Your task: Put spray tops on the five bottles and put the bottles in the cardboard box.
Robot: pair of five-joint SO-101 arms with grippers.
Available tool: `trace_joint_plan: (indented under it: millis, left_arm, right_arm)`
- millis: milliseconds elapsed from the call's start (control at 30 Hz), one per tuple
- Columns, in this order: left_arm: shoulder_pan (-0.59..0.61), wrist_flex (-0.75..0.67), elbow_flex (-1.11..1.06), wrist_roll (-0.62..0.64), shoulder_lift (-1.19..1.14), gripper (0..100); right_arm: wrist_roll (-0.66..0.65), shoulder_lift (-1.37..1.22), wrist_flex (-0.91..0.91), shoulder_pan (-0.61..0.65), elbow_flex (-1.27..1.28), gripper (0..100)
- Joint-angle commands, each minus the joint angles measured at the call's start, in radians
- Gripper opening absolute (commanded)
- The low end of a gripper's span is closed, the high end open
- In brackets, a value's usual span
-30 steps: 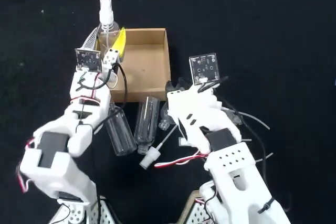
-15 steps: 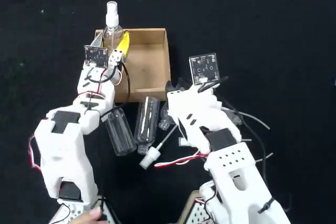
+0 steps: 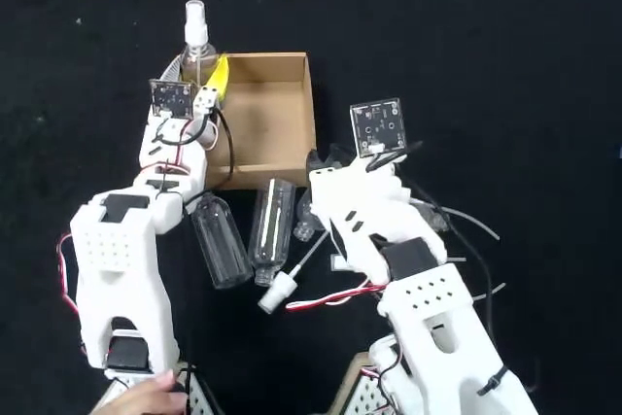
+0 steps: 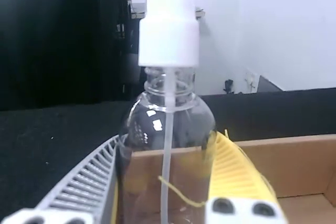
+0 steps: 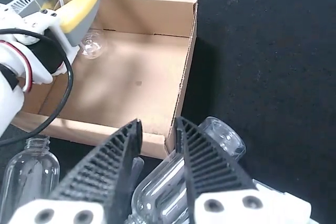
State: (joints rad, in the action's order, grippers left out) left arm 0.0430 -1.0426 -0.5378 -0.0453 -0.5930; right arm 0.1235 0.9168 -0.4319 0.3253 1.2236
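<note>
A clear bottle [image 3: 197, 51] with a white spray top [image 4: 168, 30] stands upright over the far left corner of the cardboard box [image 3: 277, 133]. My left gripper [image 3: 197, 80] is shut on the bottle, which sits between the grey and yellow fingers [image 4: 239, 174]. Two uncapped bottles [image 3: 220, 242] [image 3: 271, 221] lie on the mat in front of the box. A loose spray top [image 3: 277, 290] lies just nearer. My right gripper [image 5: 157, 129] hangs over a third lying bottle [image 5: 220, 137] by the box's near right corner. It is open by a narrow gap and holds nothing.
The black mat [image 3: 486, 75] stretches to the right of and beyond the box. Grey and red cables [image 3: 457, 216] trail beside the right arm. The box floor [image 5: 131, 82] is bare in the middle and on the right.
The left arm swung the capped bottle slightly right, then back left, and its elbow drew in nearer the box. The right arm has not moved.
</note>
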Motion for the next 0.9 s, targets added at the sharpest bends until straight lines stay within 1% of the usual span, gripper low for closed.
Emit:
trace_joint_plan:
  millis: [0, 133, 233, 267, 333, 400, 467, 867]
  left_arm:
    - [0.018, -0.02, 0.058, 0.005, 0.003, 3]
    - [0.013, -0.017, 0.051, 0.005, 0.003, 3]
    - [0.013, 0.055, 0.068, 0.005, 0.003, 3]
    - [0.013, 0.086, 0.077, 0.005, 0.003, 5]
    - [0.018, 0.126, 0.09, 0.005, 0.003, 11]
    - [0.018, 0.129, 0.084, 0.005, 0.003, 18]
    - [0.018, 0.13, 0.082, 0.005, 0.003, 22]
    - [0.021, 0.132, 0.081, -0.002, 0.003, 23]
  right_arm:
    - [0.006, 0.03, 0.028, -0.017, -0.008, 7.8]
    - [0.006, 0.03, 0.028, -0.017, -0.008, 7.8]
    - [0.006, 0.03, 0.028, -0.018, -0.008, 7.8]
    - [0.006, 0.03, 0.028, -0.018, -0.008, 7.8]
    - [0.006, 0.03, 0.028, -0.02, -0.008, 7.8]
    - [0.006, 0.03, 0.028, -0.021, -0.008, 7.8]
    - [0.006, 0.03, 0.028, -0.021, -0.008, 7.8]
    - [0.006, 0.03, 0.028, -0.021, -0.008, 7.8]
